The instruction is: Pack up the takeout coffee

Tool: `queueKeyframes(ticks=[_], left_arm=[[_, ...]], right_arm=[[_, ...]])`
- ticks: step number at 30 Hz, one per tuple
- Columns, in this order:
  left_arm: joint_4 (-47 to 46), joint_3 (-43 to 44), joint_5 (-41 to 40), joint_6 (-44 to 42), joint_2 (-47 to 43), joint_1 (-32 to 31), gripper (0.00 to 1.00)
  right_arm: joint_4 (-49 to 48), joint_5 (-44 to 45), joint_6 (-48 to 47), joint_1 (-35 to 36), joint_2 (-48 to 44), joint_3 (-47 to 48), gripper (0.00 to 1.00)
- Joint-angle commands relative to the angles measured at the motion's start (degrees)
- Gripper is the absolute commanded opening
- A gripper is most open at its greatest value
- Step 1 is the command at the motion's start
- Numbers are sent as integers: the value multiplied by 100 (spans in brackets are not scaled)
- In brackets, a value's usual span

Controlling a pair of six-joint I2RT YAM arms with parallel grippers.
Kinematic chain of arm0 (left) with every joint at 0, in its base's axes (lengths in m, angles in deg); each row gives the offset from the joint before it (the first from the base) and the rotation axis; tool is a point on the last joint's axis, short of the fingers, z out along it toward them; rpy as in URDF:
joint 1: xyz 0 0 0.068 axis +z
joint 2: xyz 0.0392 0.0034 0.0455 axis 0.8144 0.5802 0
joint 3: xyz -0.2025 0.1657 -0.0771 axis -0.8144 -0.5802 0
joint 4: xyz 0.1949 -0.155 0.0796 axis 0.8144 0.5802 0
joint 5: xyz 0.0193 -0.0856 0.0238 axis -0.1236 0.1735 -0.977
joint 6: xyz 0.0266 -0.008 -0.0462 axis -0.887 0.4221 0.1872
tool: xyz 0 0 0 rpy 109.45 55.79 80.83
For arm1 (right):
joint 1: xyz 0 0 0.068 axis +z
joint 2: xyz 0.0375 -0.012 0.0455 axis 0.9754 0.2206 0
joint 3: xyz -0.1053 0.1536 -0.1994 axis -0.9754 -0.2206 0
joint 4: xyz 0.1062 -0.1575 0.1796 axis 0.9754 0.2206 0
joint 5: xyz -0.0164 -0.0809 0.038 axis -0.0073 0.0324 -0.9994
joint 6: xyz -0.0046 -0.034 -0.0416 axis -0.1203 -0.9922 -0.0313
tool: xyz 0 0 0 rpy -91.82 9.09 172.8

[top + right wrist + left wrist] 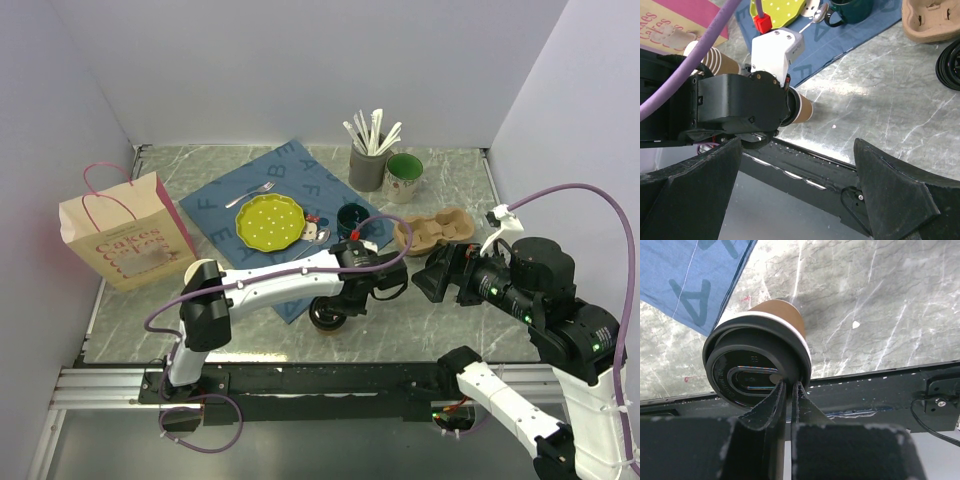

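The takeout coffee (784,316), a brown paper cup under a black lid (747,371), stands upright on the marble table near the front rail. My left gripper (788,385) is shut and empty, its fingertips at the lid's rim. From above, the cup (328,316) sits under the left gripper (335,298) at the table's front middle. The right wrist view shows the cup's brown base (804,109) poking out from behind the left gripper's body (740,105). My right gripper (797,150) stands wide open and empty, just to the right (425,278).
A paper bag with pink handles (125,240) stands at the left. A pulp cup carrier (435,228) lies behind the right gripper. The blue cloth (290,185) holds a yellow plate (268,220), a fork, a spoon and a dark mug (352,218). A utensil holder (368,165) and green mug (404,175) stand behind.
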Motion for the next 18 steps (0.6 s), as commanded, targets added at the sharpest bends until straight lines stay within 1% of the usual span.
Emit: queueKeyframes(ticks=[1,6,11,18], left_arm=[[402,608,-127,-104,164,9,8],[386,635,-83,-113,164,0,10],[403,503,-65,-95,191,0,9],[412,468,-83,-95,138,9,10]], right_arm=[[-210,71,-1,34,-97,193,100],[-237,63,-18,34,-79,175,100],[-219,71,-53,34,-44,228,100],[-228,54,-62,43,-26,201,100]])
